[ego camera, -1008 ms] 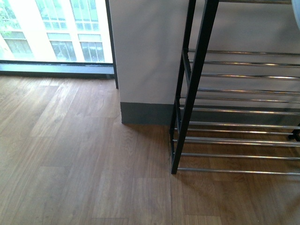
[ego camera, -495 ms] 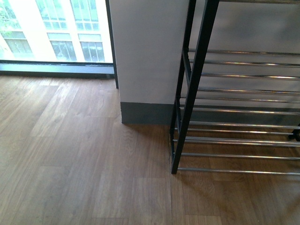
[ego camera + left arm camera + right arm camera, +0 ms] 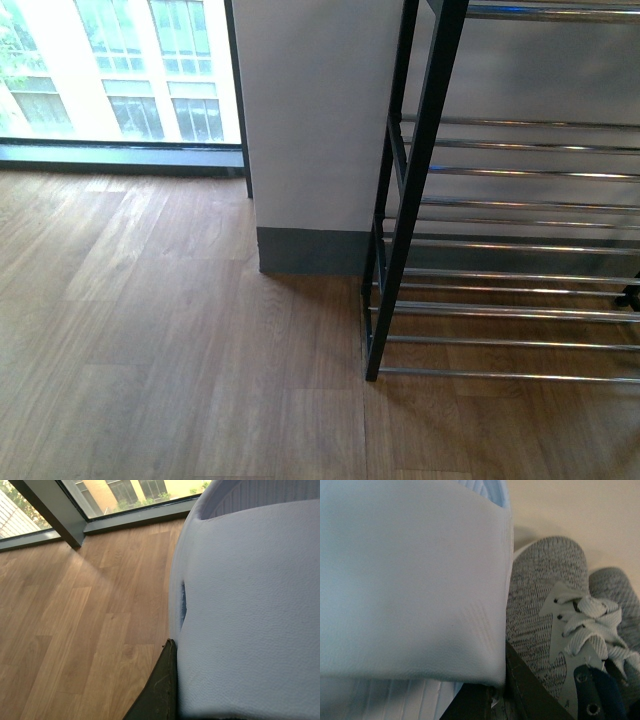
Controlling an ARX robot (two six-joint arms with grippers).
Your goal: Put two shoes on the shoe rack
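Carrying a pale blue slide (image 3: 250, 620) pinched in my left claw (image 3: 160, 690), another slide (image 3: 410, 580) seemingly in my right, toward the shoe rack (image 3: 420, 190); grey sneakers (image 3: 545, 615) wait beneath.

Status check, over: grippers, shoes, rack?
Left gripper shut on pale blue rubber slide. Right gripper shut on second pale blue slide, grey knit sneakers beside it. Black-framed chrome-bar shoe rack: visible tiers bare, approach unobstructed.

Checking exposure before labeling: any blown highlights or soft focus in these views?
Front view: window overexposed, chrome bars of the shoe rack glinting. Left wrist view: slide fills the frame, slightly soft; floor sharp. Right wrist view: slide washed out; sneaker knit crisp.
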